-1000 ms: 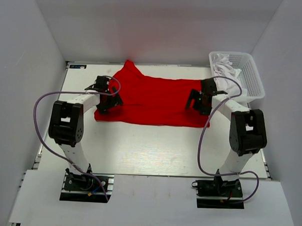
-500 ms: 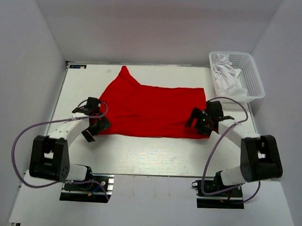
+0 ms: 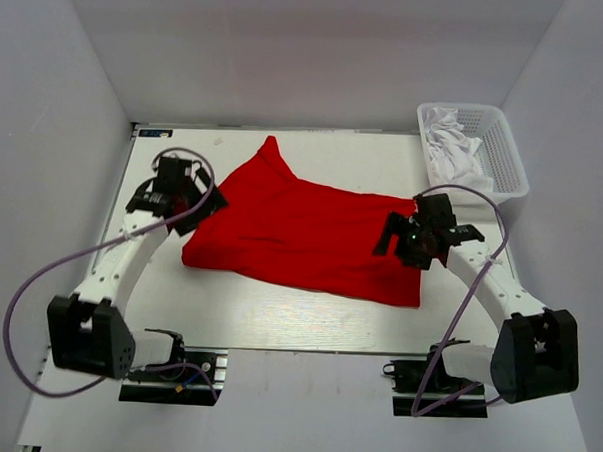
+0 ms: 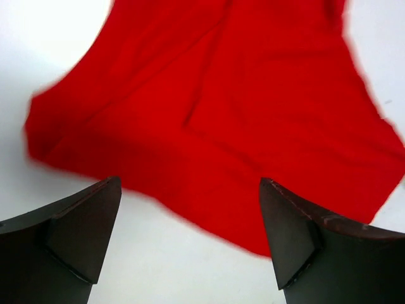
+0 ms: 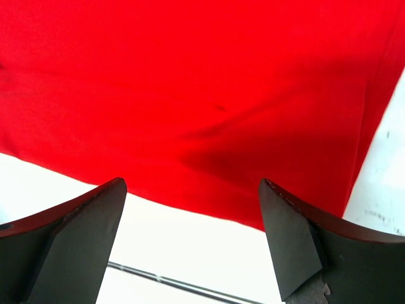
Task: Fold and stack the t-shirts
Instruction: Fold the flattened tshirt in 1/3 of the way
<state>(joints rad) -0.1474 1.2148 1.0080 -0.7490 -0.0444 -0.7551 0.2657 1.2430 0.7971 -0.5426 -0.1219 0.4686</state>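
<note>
A red t-shirt (image 3: pixel 301 231) lies spread flat on the white table (image 3: pixel 278 315), slightly skewed, with one sleeve pointing to the far side. My left gripper (image 3: pixel 193 198) hovers at the shirt's left edge, open and empty. In the left wrist view the shirt (image 4: pixel 240 114) lies ahead of the gripper (image 4: pixel 190 183). My right gripper (image 3: pixel 397 236) is over the shirt's right edge, open and empty. In the right wrist view the shirt's hem (image 5: pixel 209 107) runs just beyond the gripper (image 5: pixel 193 183).
A white mesh basket (image 3: pixel 505 145) with white t-shirts (image 3: pixel 455 143) stands at the far right corner. Grey walls enclose the table on three sides. The table's near edge (image 5: pixel 177 278) shows in the right wrist view.
Both grippers have left the shirt's near corners. The left arm has risen. The shirt now lies more skewed, its right near corner closer to me.
</note>
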